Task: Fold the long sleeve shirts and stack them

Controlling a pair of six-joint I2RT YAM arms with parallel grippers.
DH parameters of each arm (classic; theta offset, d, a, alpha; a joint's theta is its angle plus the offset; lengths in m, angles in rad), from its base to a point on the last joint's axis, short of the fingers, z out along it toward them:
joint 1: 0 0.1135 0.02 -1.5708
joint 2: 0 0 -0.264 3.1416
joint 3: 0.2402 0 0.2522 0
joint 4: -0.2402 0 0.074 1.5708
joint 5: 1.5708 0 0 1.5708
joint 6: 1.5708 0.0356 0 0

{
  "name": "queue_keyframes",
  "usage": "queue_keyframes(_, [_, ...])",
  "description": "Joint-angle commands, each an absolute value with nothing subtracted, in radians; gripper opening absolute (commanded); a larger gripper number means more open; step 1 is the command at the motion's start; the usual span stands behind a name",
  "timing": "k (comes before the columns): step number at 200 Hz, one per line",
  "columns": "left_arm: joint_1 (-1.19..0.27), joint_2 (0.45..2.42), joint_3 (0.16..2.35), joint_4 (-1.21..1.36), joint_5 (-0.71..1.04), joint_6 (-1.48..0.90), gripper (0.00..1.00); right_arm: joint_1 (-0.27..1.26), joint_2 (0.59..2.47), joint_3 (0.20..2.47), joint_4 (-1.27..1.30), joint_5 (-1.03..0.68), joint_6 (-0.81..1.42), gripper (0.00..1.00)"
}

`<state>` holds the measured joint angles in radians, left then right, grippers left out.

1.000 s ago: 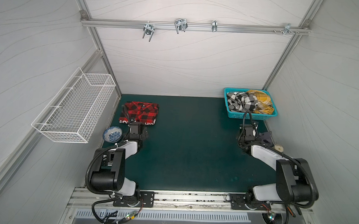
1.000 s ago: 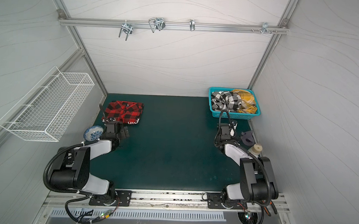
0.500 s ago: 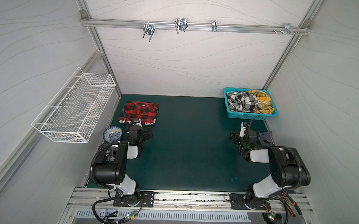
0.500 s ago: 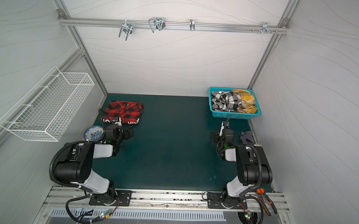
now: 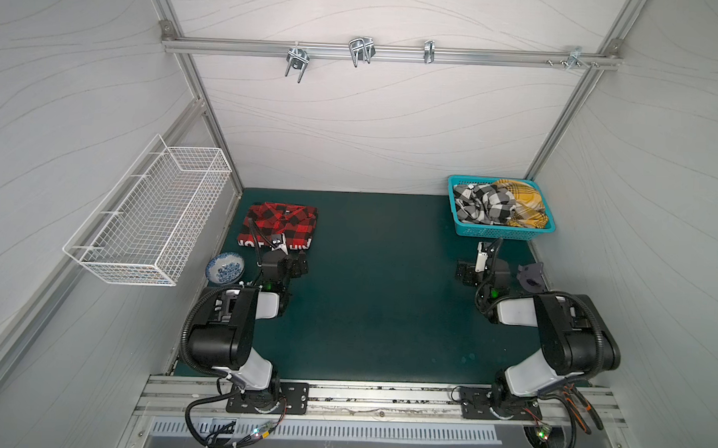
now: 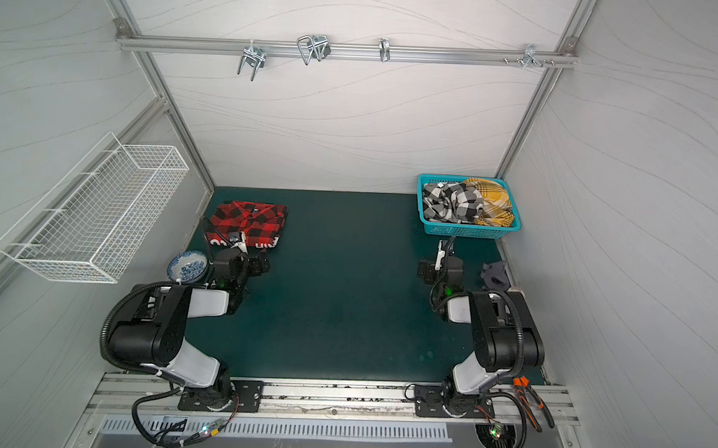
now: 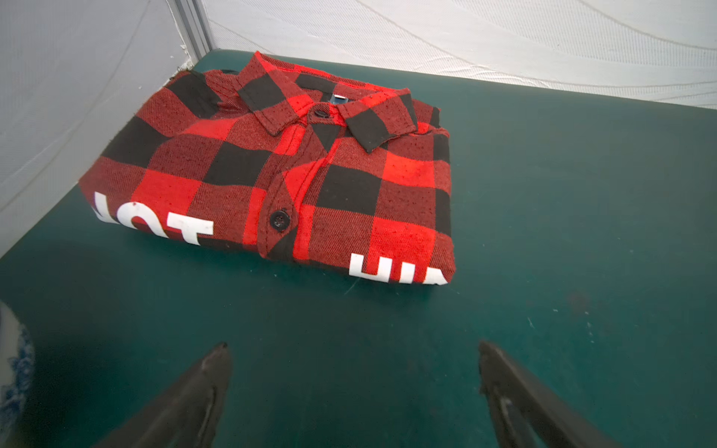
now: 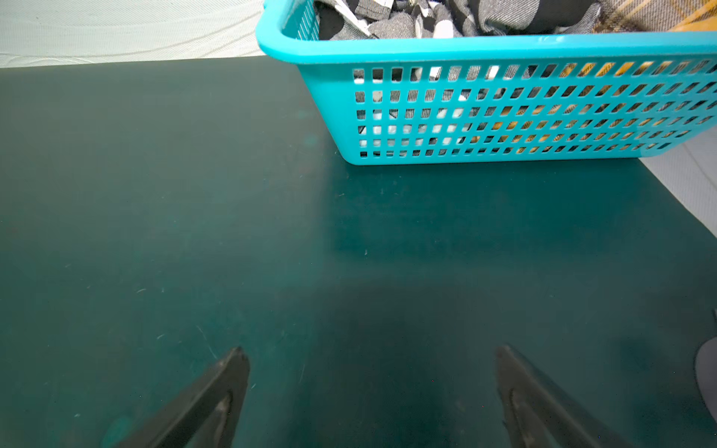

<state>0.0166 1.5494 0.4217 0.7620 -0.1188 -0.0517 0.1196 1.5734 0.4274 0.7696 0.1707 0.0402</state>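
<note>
The room is a small white box with wavy lines on its walls (image 5: 374, 121). Up high, a metal rail (image 5: 481, 57) with hooks runs across the back wall. On the left wall hangs a white wire basket (image 5: 149, 211).

The floor is a dark green mat (image 5: 380, 276). A blue-and-white bowl (image 5: 225, 268) sits at its left edge. Behind the bowl, near the back left corner, lies the red-and-black shirt (image 5: 280, 225). It is folded flat, collar on top, with big white letters along its near edge. The left gripper (image 7: 353, 345) hangs over the mat just in front of the shirt. Its two fingers are spread wide apart.

The right gripper (image 8: 372, 351) hangs over the mat too, fingers spread wide, facing the teal basket (image 5: 498, 231). That basket stands in the back right corner. Inside it, the black-and-white shirt (image 5: 483, 203) and the yellow shirt (image 5: 520, 199) lie bunched up side by side. A dark gray thing (image 5: 530, 276) lies at the mat's right edge. I cannot tell what it is. Orange-handled pliers (image 6: 528, 396) rest on the front metal track.
</note>
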Motion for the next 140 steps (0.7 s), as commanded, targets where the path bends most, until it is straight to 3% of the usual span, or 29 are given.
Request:
queue_keyframes(1, [0.015,1.552,0.434,0.817,-0.131,-0.028,1.0,0.12,1.568,0.439,0.799,0.179,0.018,0.99])
queue_keyframes(140, [0.015,1.557,0.44,0.809,-0.127,-0.028,1.0,0.103,1.584,0.461,0.772,0.125,0.02,0.99])
